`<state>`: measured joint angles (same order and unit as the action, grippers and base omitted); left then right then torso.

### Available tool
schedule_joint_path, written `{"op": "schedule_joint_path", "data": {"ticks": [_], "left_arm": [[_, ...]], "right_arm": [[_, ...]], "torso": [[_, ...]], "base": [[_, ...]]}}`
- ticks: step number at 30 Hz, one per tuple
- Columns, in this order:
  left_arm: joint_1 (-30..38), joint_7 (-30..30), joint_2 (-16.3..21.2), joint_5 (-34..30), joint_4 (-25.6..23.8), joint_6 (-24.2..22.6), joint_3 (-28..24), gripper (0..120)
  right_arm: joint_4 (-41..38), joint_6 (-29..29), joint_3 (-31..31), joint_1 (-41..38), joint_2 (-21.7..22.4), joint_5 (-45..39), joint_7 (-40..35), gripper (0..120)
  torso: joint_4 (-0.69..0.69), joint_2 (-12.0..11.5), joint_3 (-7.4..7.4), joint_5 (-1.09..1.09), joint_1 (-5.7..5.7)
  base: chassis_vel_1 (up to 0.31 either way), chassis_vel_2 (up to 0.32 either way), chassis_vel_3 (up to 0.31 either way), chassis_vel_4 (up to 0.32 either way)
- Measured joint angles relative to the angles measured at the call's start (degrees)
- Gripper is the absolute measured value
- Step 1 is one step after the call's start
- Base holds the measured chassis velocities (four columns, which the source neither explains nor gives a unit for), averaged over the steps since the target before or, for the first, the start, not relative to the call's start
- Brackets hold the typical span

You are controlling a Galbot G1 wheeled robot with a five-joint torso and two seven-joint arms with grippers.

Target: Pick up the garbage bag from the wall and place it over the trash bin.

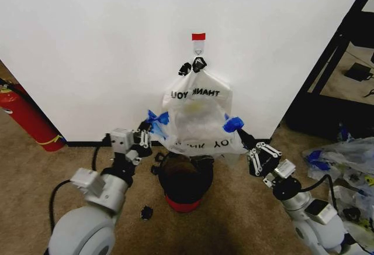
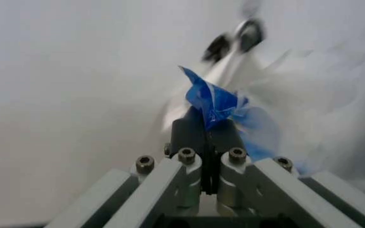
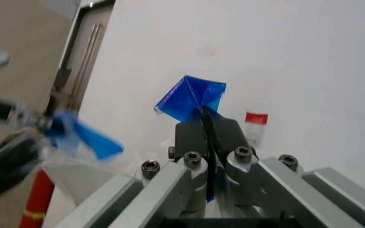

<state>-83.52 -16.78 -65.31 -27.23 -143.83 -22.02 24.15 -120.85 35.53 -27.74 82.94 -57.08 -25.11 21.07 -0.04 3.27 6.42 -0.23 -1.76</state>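
Observation:
The garbage bag (image 1: 196,117), thin white plastic with black "THANK YOU" print, is stretched between my two grippers in front of the wall (image 1: 87,44). My left gripper (image 1: 146,131) is shut on one blue tape tab (image 2: 211,102). My right gripper (image 1: 241,131) is shut on the other blue tab (image 3: 192,97). The bag's lower edge hangs just above the trash bin (image 1: 186,182), a black mesh bin with a red base. Black clips (image 1: 193,66) sit at the plastic's top under the hook (image 1: 198,48) and red tape strip (image 1: 198,36). I cannot tell whether they belong to a second bag behind.
A red fire extinguisher (image 1: 26,117) stands by the wall at the left. A black metal frame (image 1: 333,62) rises at the right, with a heap of plastic bags (image 1: 345,161) on the carpet below it. A small black clip (image 1: 146,212) lies beside the bin.

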Motion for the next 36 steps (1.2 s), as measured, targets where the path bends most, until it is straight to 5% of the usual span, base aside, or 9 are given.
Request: {"op": "schedule_joint_path", "data": {"ticks": [12,25,36], "left_arm": [[-1.3,-1.5,-1.1,-1.7,0.3,-4.3,6.6,0],[-2.1,-0.7,-2.3,0.6,0.5,-5.3,4.6,0],[-2.7,0.9,-1.0,-0.1,0.5,0.5,7.2,0]], "right_arm": [[0.1,-0.6,4.6,-3.0,-0.4,-6.7,-0.6,0],[7.1,0.5,15.2,-5.2,-3.5,-6.4,-0.2,0],[2.2,-0.2,15.1,-2.3,-5.2,-7.7,3.0,0]], "torso": [[-0.02,0.0,0.0,-0.01,0.0],[-0.02,0.0,0.0,0.0,-0.01],[-0.02,0.0,0.0,-0.01,-0.01]], "base": [[0.0,0.0,0.0,0.0],[0.0,0.0,0.0,0.0],[0.0,0.0,0.0,0.0]]}}
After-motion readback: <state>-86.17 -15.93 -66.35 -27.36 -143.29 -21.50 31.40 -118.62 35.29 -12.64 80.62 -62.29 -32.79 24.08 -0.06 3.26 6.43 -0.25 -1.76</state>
